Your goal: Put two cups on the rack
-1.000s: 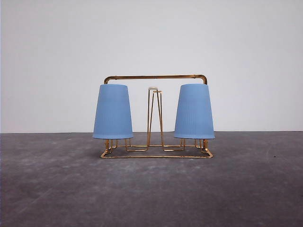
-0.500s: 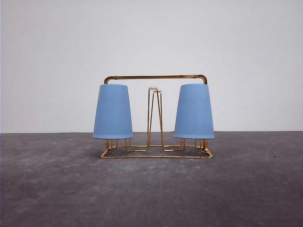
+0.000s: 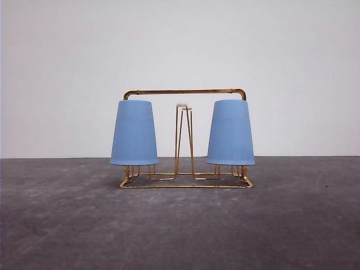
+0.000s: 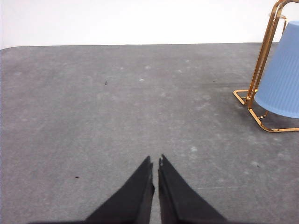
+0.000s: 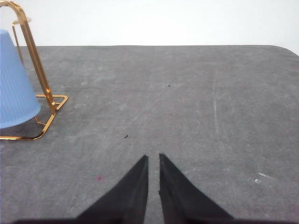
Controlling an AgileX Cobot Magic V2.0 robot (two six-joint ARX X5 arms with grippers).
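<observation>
Front view shows the left cup (image 3: 134, 133) and the right cup (image 3: 230, 133) both upside down over prongs at the two ends of the gold wire rack (image 3: 184, 92), mouths hanging just above its flat base, with a bare white-tipped prong (image 3: 181, 106) standing between them. The rack sits toward the far edge of the grey tabletop (image 3: 180, 225), about midway between its left and right edges. Well apart from the rack, the left gripper (image 4: 155, 163) and the right gripper (image 5: 153, 159) each hang over bare tabletop with black fingers nearly touching, closed on nothing. Judging by this, the placing step looks finished; no further grasp seems called for, only keeping both arms clear of the rack.
</observation>
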